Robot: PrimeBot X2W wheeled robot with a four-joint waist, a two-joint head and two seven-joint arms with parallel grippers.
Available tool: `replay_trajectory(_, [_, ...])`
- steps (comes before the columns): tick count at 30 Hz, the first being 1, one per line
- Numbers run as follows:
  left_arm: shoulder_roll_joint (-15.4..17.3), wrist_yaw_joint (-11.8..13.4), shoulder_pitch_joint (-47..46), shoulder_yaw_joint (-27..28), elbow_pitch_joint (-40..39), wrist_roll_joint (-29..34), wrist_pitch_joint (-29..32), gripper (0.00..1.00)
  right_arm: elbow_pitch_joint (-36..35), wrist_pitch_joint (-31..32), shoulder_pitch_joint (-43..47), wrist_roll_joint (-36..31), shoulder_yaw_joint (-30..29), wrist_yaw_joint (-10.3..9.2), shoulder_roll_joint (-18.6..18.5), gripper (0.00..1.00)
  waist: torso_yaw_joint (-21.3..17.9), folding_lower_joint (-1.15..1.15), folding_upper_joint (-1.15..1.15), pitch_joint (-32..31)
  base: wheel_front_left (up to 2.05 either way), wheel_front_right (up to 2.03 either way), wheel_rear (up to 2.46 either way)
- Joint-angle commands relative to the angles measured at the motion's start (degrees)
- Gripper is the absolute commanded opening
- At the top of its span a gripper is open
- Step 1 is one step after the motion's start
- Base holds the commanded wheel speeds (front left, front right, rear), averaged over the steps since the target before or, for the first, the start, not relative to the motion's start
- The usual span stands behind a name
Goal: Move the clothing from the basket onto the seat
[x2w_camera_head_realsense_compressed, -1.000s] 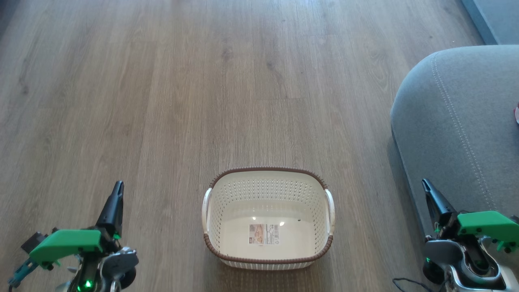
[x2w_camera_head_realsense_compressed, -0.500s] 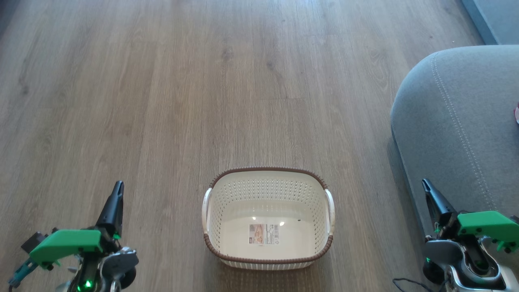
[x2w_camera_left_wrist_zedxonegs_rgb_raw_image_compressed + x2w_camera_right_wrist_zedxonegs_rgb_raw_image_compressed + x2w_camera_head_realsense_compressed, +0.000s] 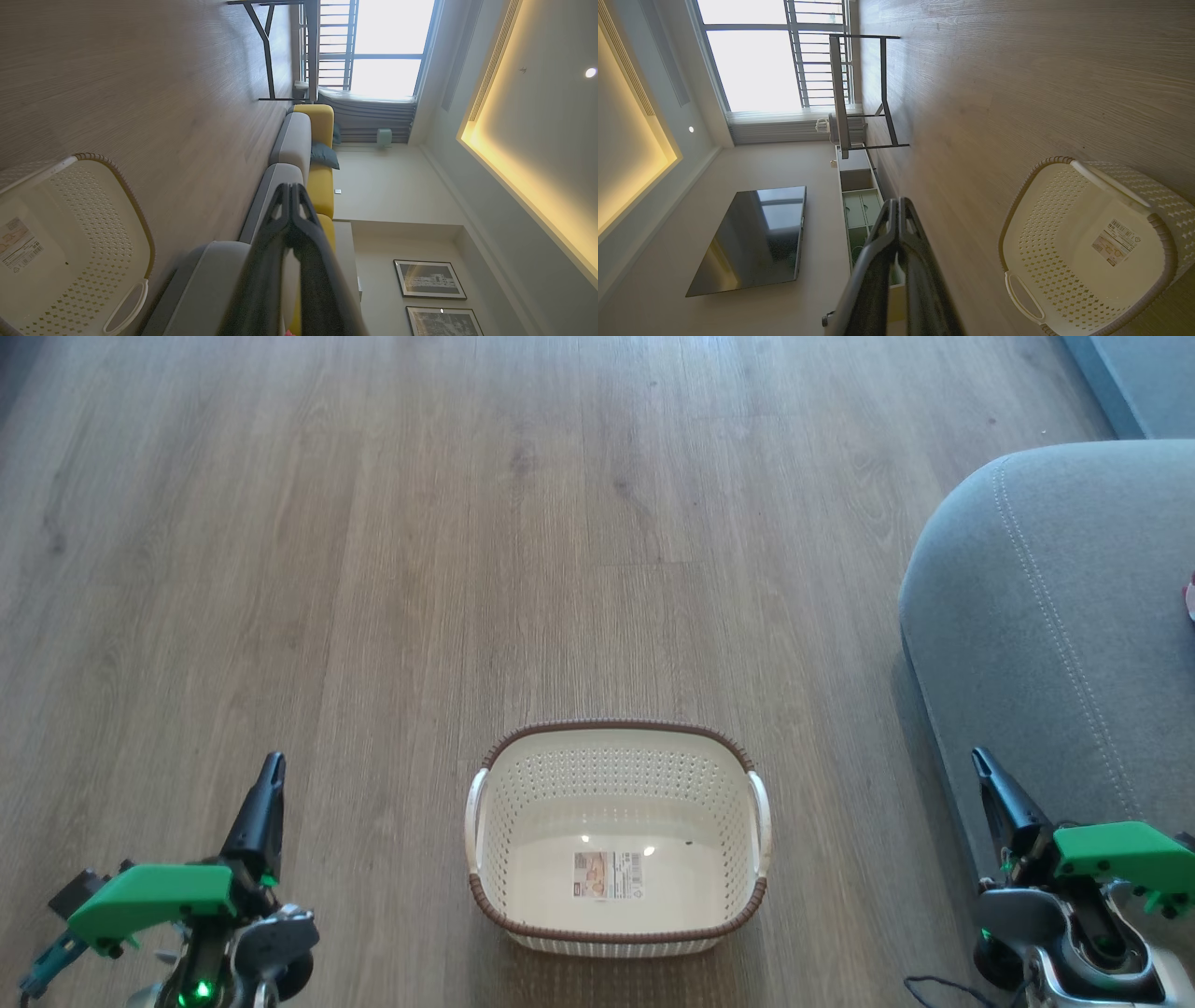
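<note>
looking down from the head, the basket (image 3: 616, 775) sits on the wood floor (image 3: 373, 569) between the two arms. its inside is bare but for a printed label (image 3: 608, 875) on the bottom. the seat (image 3: 1055, 616) rises at the right, apart from the basket, and a sliver of red and white clothing (image 3: 1190, 597) lies on it at the very edge of the frame; how much is there i cannot tell. the left gripper (image 3: 271, 770) hangs low to the left of the basket, its two dark fingers pressed together at the tips and holding nothing. the right gripper (image 3: 980, 763) sits just before the seat's front corner, likewise pressed together and empty. judged from this, the moving looks done, so the step in hand is a check. doing it well means holding both arms low and off the basket rim, scanning the perforated walls and corners for any small white piece, then turning the head toward the seat to confirm nothing hangs over its edge.
</note>
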Motion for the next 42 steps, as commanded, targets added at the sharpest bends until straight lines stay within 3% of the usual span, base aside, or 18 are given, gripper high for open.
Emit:
replay_trajectory(1, [0.5, -0.4, -3.2, 2.0, -1.9, -0.2, 0.2, 0.0, -2.3, 0.4, -0.8, 0.0, 0.9, 0.41, -0.2, 0.0, 0.0, 0.0, 0.0, 0.0, 0.0, 0.0, 0.0])
replay_trajectory(42, [0.5, -0.4, -3.2, 1.9, -2.0, -0.2, 0.2, 0.0, -2.3, 0.5, -0.9, -0.1, 0.8, 0.41, -0.1, 0.0, 0.0, 0.0, 0.0, 0.0, 0.0, 0.0, 0.0])
